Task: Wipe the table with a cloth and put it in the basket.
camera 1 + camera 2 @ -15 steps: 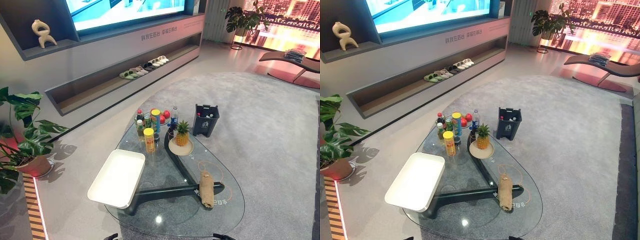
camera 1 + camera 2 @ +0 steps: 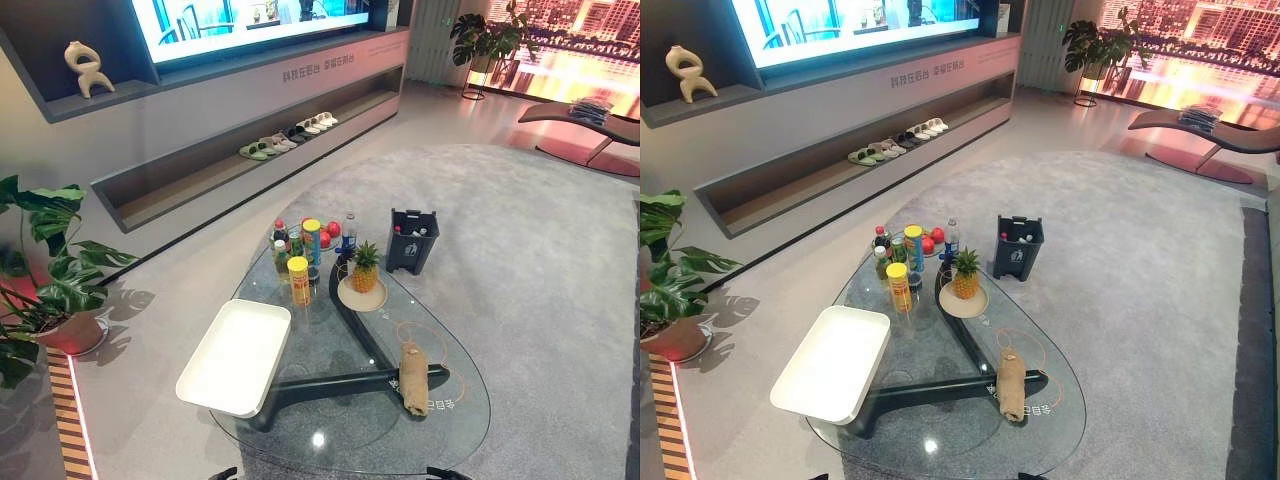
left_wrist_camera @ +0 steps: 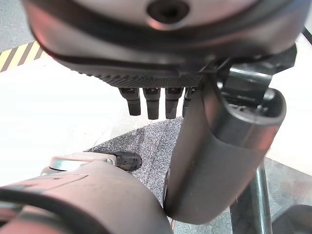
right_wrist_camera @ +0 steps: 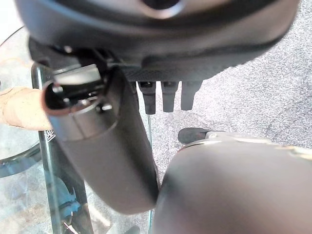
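- Cloth lies unmoved, near right on the glass table
- Left hand and right hand hang loose-fingered, empty
- Wiping not begun; white basket waits left

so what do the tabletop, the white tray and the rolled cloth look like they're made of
Tabletop: clear glossy glass; the dark base and carpet show through it. White tray: smooth matte, probably plastic, with rounded moulded-looking corners. Rolled cloth: tan soft fabric, possibly towelling; its weave is too small to tell.

Eye views high over one glass table (near-identical); wrist views tight behind left hand, right hand.
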Motion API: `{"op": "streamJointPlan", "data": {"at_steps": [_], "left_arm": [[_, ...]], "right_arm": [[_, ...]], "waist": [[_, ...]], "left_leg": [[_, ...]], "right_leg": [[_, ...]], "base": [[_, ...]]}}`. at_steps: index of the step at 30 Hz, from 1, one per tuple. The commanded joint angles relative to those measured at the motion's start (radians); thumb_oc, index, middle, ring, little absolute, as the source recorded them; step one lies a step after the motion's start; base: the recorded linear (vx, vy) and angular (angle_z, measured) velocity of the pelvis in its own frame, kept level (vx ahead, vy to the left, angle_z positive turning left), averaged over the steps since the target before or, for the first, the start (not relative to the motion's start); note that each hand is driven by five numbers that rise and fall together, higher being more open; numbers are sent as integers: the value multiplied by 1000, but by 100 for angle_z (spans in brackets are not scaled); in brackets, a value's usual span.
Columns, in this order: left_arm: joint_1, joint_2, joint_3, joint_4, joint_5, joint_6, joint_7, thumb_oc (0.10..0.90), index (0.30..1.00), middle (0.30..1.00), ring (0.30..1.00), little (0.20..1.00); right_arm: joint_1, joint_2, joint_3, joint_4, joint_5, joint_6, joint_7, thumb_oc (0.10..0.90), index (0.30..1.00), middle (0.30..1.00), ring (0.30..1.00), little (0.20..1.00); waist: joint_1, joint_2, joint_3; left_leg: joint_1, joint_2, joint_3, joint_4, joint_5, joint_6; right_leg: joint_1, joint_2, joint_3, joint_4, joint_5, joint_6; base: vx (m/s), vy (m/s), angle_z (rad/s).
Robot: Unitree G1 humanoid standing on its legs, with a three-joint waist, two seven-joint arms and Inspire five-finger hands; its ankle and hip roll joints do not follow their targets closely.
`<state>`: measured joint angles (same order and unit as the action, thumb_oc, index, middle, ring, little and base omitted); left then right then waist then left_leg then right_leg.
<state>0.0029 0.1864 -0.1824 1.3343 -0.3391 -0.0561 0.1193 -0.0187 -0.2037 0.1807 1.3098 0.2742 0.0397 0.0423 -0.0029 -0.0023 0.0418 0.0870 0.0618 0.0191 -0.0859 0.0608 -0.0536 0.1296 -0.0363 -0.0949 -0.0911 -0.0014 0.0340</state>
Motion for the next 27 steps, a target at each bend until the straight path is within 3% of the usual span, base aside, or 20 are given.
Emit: {"op": "streamJointPlan", "data": {"at_steps": [1, 8, 14, 19, 27], "left_arm": [[-62, -41, -9, 63, -5, -19, -8, 800, 900, 900, 900, 900], [-56, -35, -6, 51, -5, -22, 0, 800, 900, 900, 900, 900], [-47, -21, -14, 30, -12, -34, 6, 800, 900, 900, 900, 900], [-70, -11, -55, -19, -58, -51, -4, 800, 900, 900, 900, 900], [-116, -5, -110, -114, -122, -56, 29, 800, 900, 900, 900, 900]], "right_arm": [[-12, 33, 45, 80, -48, -14, -4, 800, 900, 900, 900, 900], [-10, 27, 65, 35, -96, -72, -56, 800, 900, 900, 900, 900], [-11, 14, 84, -69, -62, -164, -121, 800, 900, 900, 900, 900], [-44, -11, 120, -219, -17, -242, -180, 800, 900, 900, 900, 900], [-90, -56, 163, -496, -6, -260, -320, 800, 900, 900, 900, 900]], "waist": [[7, -28, 31], [8, -40, 50], [5, -48, 84], [-6, -41, 145], [-27, -40, 248]], "left_leg": [[25, -64, 12, 12, -67, 46], [9, -67, 17, 34, -73, 48], [-35, -74, 22, 76, -84, 57], [-101, -88, 20, 107, -83, 70], [-232, -102, 52, 223, -90, 75]], "right_leg": [[-23, -24, -29, 4, 52, 27], [-36, -26, -20, 9, 59, 30], [-76, -31, -12, 28, 67, 28], [-149, -24, 3, 67, 66, 19], [-275, -30, -7, 172, 51, 12]], "base": [[0, 0, 0], [16, -4, 0], [3, -12, -6], [-107, 27, -6], [-139, 27, 1]]}}
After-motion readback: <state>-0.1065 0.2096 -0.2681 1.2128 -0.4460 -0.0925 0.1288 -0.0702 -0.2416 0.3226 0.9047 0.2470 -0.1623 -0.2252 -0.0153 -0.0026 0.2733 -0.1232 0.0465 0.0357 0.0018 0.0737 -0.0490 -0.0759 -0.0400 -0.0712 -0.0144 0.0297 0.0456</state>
